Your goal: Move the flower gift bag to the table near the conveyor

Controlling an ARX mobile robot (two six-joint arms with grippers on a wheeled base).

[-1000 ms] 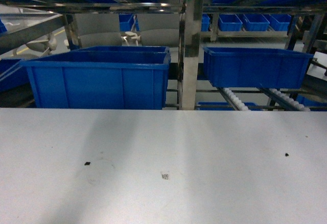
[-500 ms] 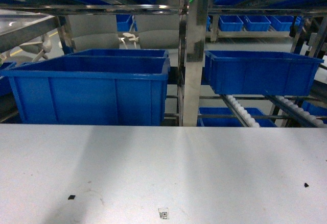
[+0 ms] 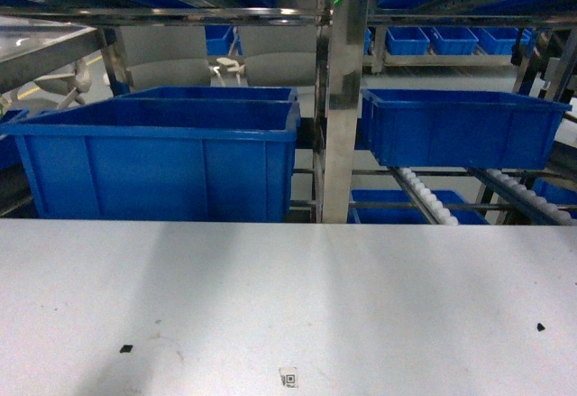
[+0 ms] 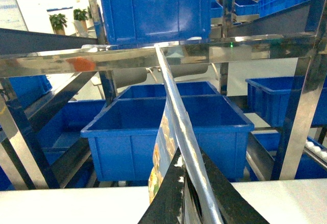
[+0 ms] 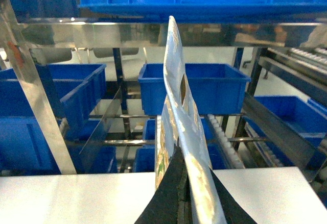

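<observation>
The flower gift bag [image 4: 172,113] shows edge-on in both wrist views as a glossy silvery sheet with a yellow-green flower print. My left gripper [image 4: 185,158] is shut on the bag's edge, one black finger on each side, above the white table [image 4: 66,203]. My right gripper [image 5: 183,160] is shut on the flower gift bag [image 5: 176,91] the same way, over the table [image 5: 76,198]. The conveyor [image 3: 424,196], with white rollers in steel lanes, lies just beyond the table's far edge [image 3: 361,234]. The head view shows neither the bag nor the grippers.
A large blue bin [image 3: 162,157] sits on the rack at the left behind the table. A smaller blue bin [image 3: 460,125] rests on the roller lanes at the right. A shiny steel post [image 3: 341,98] stands between them. A QR sticker [image 3: 288,378] lies on the tabletop.
Over the first half second the rack and bins grew larger and the table marks slid down the head view. Since then the head view has stayed the same, but my right gripper has moved.
</observation>
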